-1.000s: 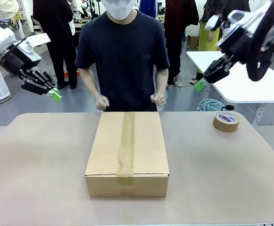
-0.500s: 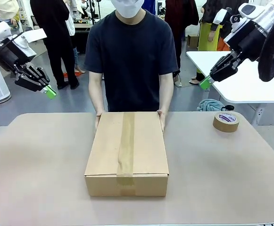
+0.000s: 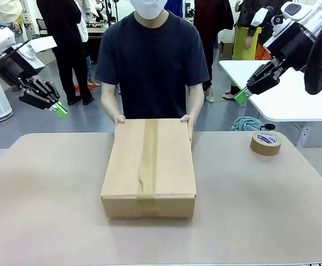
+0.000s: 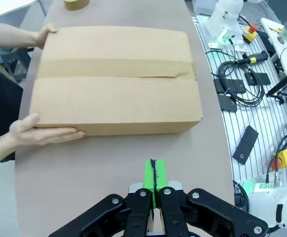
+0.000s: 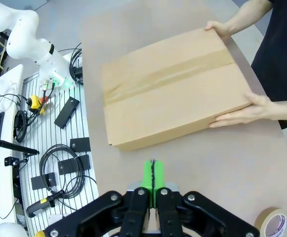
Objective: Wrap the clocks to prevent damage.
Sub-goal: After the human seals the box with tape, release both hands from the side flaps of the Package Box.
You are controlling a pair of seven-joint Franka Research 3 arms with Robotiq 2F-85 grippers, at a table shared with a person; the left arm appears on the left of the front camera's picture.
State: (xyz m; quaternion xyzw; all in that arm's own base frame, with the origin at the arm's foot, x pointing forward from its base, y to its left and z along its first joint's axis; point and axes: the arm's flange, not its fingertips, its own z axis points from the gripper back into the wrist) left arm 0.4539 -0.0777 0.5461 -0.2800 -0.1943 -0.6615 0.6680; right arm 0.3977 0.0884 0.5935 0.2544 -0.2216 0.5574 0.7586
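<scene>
Box (image 3: 148,166) sealed, tape strip (image 3: 147,160) run along top seam and down near face; sits mid-counter (image 3: 50,199). Clocks presumably inside, not visible, so wrapping itself cannot be checked. Judged late in the task: packing and taping look done, only handing off or clearing the box seems left.

Person's hands (image 3: 119,118) gripping far corners of box, one each side; far end of box tipped up off the counter, near end down. Seen from left wrist: person's hand (image 4: 37,134) flat against box side wall.

Tape roll (image 3: 265,143) on counter, well to the right of box, toward the far edge.

Left hand (image 3: 59,109) raised above and left of box, well apart, green pads pressed together, holding nothing; same in own wrist view (image 4: 153,177). Right hand (image 3: 240,98) raised above and right of box, beyond the tape roll, pads likewise pressed together and empty (image 5: 152,177).

Against a second earlier: person then standing back with fists clenched clear of box, box flat; now hands on box and far end lifted, box nudged slightly. Left hand drawn a little outward and up; right hand risen slightly.
</scene>
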